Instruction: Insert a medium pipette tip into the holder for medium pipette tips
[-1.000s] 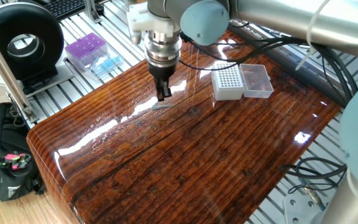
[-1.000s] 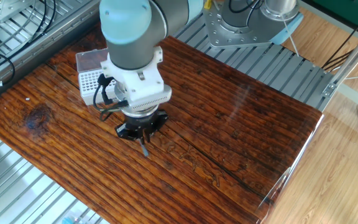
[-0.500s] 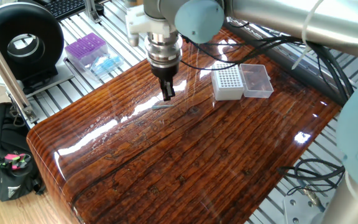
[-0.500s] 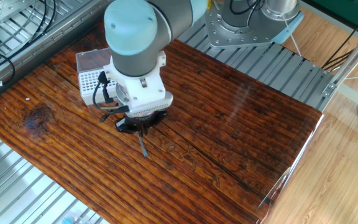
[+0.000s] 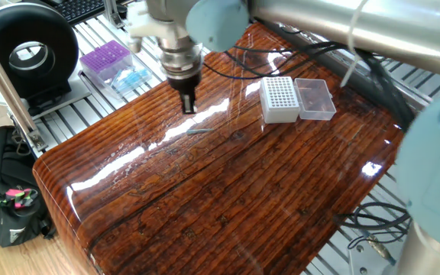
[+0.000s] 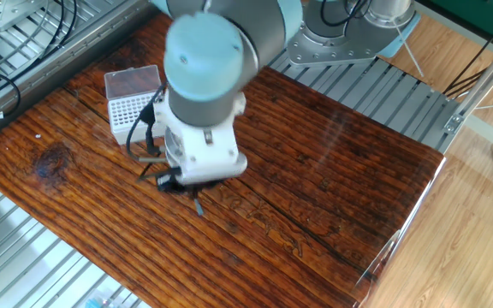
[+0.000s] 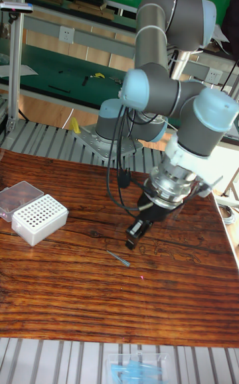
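Jaws of the gripper (image 7: pixel 132 241) look closed on nothing, we think, hovering above the medium pipette tip (image 7: pixel 119 258). It lies flat on the tabletop (image 5: pixel 228 191), well apart from the holder (image 5: pixel 279 99).

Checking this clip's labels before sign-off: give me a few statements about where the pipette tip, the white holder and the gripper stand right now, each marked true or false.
1. The medium pipette tip lies flat on the wooden table. True.
2. The gripper holds the tip between its fingers. False: the tip lies on the table, apart from the gripper, which hangs above it.
3. The holder for medium pipette tips stands on the table with its clear lid open beside it. True.
4. The tip stands upright in one of the holder's holes. False: it lies on the wood, well away from the holder.
5. The purple tip box sits on the wooden table next to the holder. False: it rests off the wood, on the metal slats.
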Controlling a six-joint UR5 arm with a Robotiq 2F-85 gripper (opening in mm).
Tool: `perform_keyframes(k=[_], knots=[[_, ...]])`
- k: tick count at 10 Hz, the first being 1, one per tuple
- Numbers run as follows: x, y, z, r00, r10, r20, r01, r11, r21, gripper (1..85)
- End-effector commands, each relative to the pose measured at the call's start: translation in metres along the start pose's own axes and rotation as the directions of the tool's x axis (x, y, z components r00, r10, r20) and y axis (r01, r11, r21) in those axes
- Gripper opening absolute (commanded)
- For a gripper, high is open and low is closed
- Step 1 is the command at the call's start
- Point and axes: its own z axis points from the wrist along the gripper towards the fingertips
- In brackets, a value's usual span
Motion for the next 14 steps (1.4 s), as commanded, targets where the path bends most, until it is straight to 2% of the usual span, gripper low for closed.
perform_keyframes(k=[1,4,5,7,11,14], knots=[[-0.024,-0.005,0.029,0.998,0.035,0.058,-0.033,0.998,-0.044,12.3],[-0.006,-0.007,0.046,0.998,0.026,0.062,-0.021,0.997,-0.070,20.7],[-0.001,0.000,0.049,0.998,0.030,0.064,-0.023,0.994,-0.105,28.0],[0.000,0.007,0.048,0.997,0.010,0.072,0.000,0.992,-0.126,35.0],[-0.004,0.018,0.055,0.997,0.026,0.069,-0.018,0.994,-0.111,37.0],[0.004,0.022,0.053,0.998,0.025,0.059,-0.018,0.994,-0.107,37.0]])
